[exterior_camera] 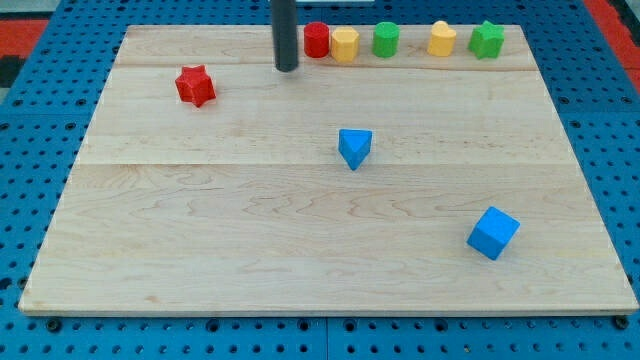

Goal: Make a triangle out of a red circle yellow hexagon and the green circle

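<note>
Across nearly the whole view lies the wooden board (300,220), pale planks on a blue pegboard table (30,120); every place below is given relative to this board. Next in size, the dark rod comes down from the view's top near the board's top edge, its upper part cut off by the frame; my tip (287,69) is moving just left of the red circle (317,40), apart from it by a thin gap. It has no fingers and holds nothing.

Near the board's bottom right sits the blue cube (493,233); at its middle, the blue triangle (354,148), pointing down the view; toward its top left, the red star (196,86).

Along the top edge runs a row: red circle, touching the yellow hexagon (345,45), then the green circle (386,40) just apart. These three stand upright with no clear long axis. Further right, a yellow block (442,39), shape hard to make out, and a green star (487,40).
</note>
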`<state>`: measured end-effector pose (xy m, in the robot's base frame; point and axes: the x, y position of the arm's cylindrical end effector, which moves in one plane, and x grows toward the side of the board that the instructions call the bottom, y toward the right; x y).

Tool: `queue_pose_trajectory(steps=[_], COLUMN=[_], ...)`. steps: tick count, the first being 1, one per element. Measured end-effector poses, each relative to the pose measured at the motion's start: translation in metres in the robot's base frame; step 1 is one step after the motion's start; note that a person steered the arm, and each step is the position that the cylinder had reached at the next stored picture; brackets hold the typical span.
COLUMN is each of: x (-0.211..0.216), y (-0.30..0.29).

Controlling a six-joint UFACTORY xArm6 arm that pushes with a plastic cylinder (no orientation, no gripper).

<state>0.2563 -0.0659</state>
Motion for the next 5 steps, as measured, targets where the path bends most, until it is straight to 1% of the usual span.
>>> queue_pose_trajectory(steps=[1, 2, 3, 4, 5], x=[-0.050, -0.065, -0.059, -0.064, -0.060], y=[-0.055, -0.041, 0.028, 0.068, 0.096])
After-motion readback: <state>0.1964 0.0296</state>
